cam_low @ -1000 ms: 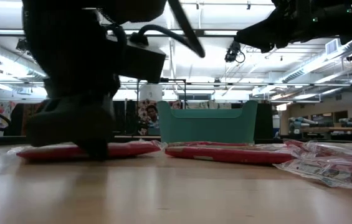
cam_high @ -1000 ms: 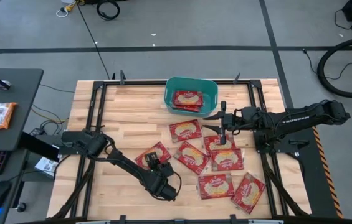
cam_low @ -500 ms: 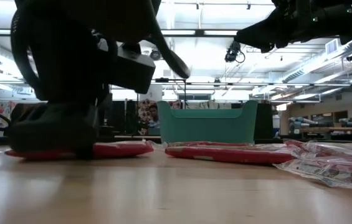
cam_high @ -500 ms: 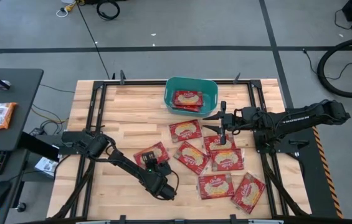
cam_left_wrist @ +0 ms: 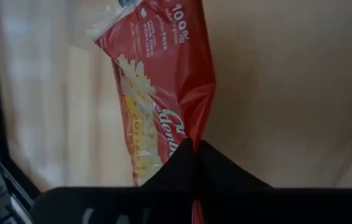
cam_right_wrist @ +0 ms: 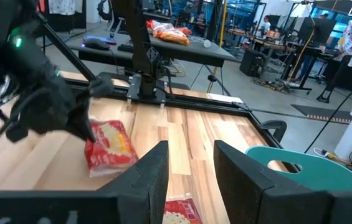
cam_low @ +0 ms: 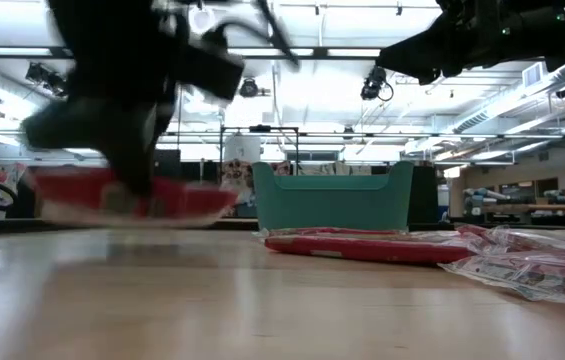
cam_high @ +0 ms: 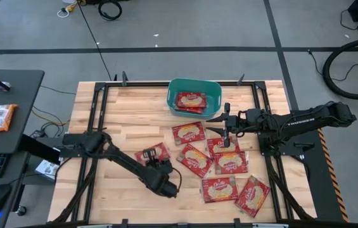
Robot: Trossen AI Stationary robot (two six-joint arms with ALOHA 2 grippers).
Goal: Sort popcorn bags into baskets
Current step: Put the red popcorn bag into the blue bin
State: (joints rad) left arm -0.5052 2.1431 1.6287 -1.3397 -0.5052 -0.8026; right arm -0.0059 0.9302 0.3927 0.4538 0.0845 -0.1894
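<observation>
Pinching one edge of a popcorn bag [cam_left_wrist: 157,118] between my left fingers [cam_left_wrist: 191,165], I am holding it clear of the wood; in the left wrist view the two dark tips are pressed together on the red foil, and the packet is hanging away from them. In the low view the same bag [cam_low: 132,195] is floating above the table [cam_low: 262,310] at the left of the frame, with my left gripper [cam_low: 112,150] dark above it. In the high view my left gripper [cam_high: 156,172] is sitting in the lower middle of the frame, and the bag [cam_high: 151,155] is sticking out toward the top of the picture.

My right gripper [cam_high: 222,125] is waiting right of centre in the high view, above the cluster of packets, with its fingers [cam_right_wrist: 147,177] standing apart and holding nothing.

The teal basket [cam_high: 215,88] is standing at the upper middle of the frame, and a few bags [cam_high: 191,101] are lying inside it already; I cannot count them surely. On the wood, six more bags [cam_high: 227,163] are lying spread between the centre and the lower right of the frame. So I am judging that the sorting is only in its early part: the bag in my left fingers is not yet carried to the basket, and the six on the wood are still to be done.
</observation>
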